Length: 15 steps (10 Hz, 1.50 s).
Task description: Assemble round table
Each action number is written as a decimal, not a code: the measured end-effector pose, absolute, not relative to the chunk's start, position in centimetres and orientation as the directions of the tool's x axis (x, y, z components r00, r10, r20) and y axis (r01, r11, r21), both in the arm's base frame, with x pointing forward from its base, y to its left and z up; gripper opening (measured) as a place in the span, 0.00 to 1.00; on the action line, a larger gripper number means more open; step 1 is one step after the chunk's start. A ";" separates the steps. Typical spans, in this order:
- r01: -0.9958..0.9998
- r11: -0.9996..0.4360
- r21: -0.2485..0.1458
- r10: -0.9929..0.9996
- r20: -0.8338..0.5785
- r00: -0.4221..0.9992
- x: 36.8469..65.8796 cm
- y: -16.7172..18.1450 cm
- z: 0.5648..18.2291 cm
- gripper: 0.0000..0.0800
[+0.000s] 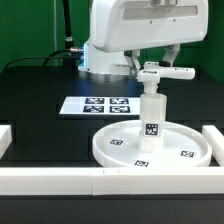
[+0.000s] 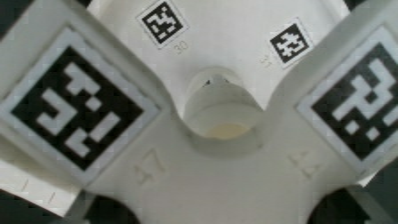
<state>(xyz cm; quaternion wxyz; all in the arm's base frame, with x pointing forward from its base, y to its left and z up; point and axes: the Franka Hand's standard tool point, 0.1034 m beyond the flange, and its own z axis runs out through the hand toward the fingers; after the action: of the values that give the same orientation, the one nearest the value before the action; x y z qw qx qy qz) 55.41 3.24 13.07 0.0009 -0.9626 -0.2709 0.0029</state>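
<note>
The large round rimmed disc [image 1: 110, 148] lies flat on the black table near the front. The short cylinder leg [image 1: 151, 122] stands upright at its middle, with a tag on its side. The cross-shaped piece [image 1: 168, 72] is held level over the leg. My gripper [image 1: 152, 66] comes down from above and is shut on the cross-shaped piece. In the wrist view the cross-shaped piece [image 2: 214, 160] fills the picture, with tags on its arms and the upright leg showing between them. My gripper [image 2: 217, 208] holds it at the picture's edge. The fingertips are mostly hidden.
The marker board [image 1: 96, 105] lies flat behind the disc, toward the exterior view's left. Long white border blocks run along the front [image 1: 100, 182] and at both sides [image 1: 214, 138]. The arm's base [image 1: 100, 60] stands at the back.
</note>
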 end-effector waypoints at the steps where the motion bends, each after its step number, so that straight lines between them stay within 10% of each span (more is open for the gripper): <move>1: 0.525 -0.851 -0.004 0.525 -0.008 0.851 55.3 3.4 12.9 0.56; 15: 0.523 -0.852 -0.023 0.524 -0.020 0.852 54.9 3.5 10.6 0.56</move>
<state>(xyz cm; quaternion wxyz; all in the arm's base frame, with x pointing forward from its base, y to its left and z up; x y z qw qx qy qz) 54.89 3.47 10.57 0.0083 -0.9622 -0.2720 0.0128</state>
